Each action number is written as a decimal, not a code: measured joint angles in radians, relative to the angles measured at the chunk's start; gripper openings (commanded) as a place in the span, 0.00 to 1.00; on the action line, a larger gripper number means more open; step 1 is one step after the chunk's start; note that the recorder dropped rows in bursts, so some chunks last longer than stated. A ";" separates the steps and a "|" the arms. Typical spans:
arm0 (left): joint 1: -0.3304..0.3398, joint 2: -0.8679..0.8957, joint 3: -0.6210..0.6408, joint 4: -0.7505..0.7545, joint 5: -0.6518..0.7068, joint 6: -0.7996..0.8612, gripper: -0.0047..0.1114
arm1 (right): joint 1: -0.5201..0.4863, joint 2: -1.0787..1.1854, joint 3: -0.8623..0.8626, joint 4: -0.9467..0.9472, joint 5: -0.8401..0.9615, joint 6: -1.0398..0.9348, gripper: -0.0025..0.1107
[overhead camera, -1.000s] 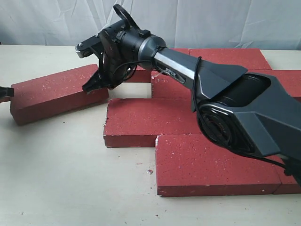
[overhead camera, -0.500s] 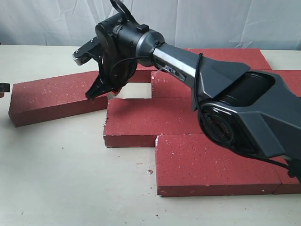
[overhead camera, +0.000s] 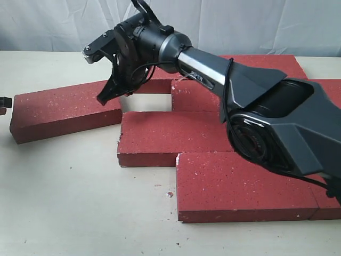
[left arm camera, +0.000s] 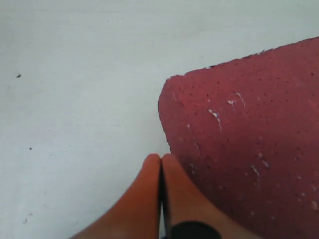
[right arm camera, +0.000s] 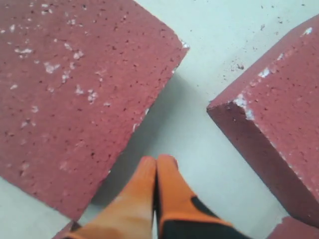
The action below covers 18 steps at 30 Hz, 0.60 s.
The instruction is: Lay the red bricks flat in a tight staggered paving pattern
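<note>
Right gripper [overhead camera: 104, 97]: fingers pressed together, empty, above the gap between the loose red brick and the laid red bricks | left gripper [left arm camera: 160, 167]: pinched closed, empty, just beside the loose brick's outer corner | laid red bricks [overhead camera: 170, 136]: flat, staggered rows on the table [overhead camera: 64, 202] | loose red brick [overhead camera: 64, 106]: flat, angled, 1 end near the rows | crumb [overhead camera: 169, 194]: on the table.

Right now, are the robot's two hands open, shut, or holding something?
Left gripper: shut, holding nothing.
Right gripper: shut, holding nothing.

dark-red white-speckled bricks [overhead camera: 170, 136], orange fingers [right arm camera: 135, 196]
</note>
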 measured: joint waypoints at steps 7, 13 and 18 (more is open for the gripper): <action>0.000 0.016 -0.002 -0.028 0.095 -0.007 0.04 | -0.021 0.048 0.002 0.049 -0.054 0.002 0.01; 0.000 0.028 -0.016 -0.067 0.105 -0.007 0.04 | -0.023 0.050 0.002 0.100 -0.081 0.002 0.01; 0.000 0.031 -0.016 -0.129 0.105 0.051 0.04 | -0.025 0.042 0.002 0.100 -0.066 0.002 0.01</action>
